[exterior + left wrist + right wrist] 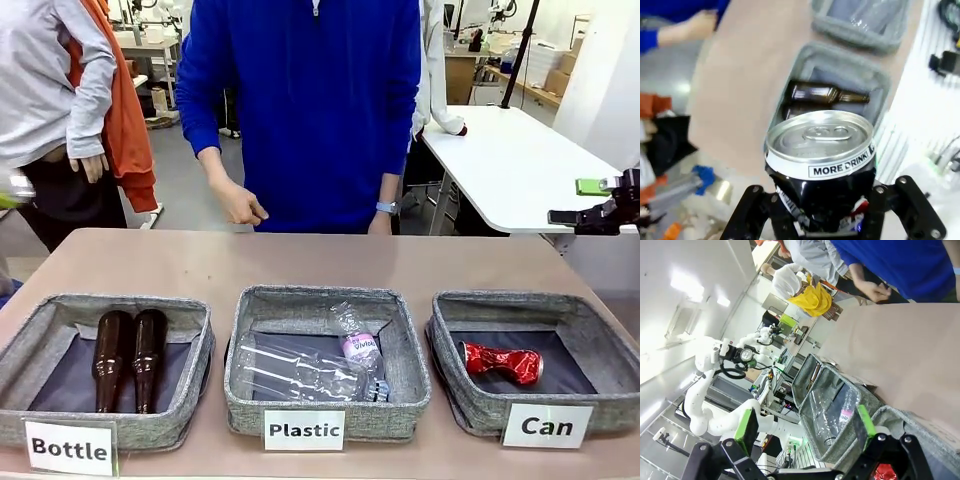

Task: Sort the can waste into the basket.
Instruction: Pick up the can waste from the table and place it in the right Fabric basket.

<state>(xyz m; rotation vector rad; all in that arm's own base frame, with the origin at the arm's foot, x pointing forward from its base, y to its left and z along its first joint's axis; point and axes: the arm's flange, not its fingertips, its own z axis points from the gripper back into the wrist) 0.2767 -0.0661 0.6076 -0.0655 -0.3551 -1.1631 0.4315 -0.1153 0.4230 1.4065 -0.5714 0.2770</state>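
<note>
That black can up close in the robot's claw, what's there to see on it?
The dark can is a crushed metal drink can. Its silver top, with the pull tab unopened, faces the left wrist camera. A white band under the rim reads "MORE DRINK!". The black body is dented and crumpled, with red, white and blue scraps of print low down. The left gripper clamps it from both sides, above the bottle basket.

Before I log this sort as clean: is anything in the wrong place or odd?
Nothing is missorted. The dark can is not yet in a basket: the left gripper holds it above the Bottle basket, while the red can lies in the Can basket.
</note>
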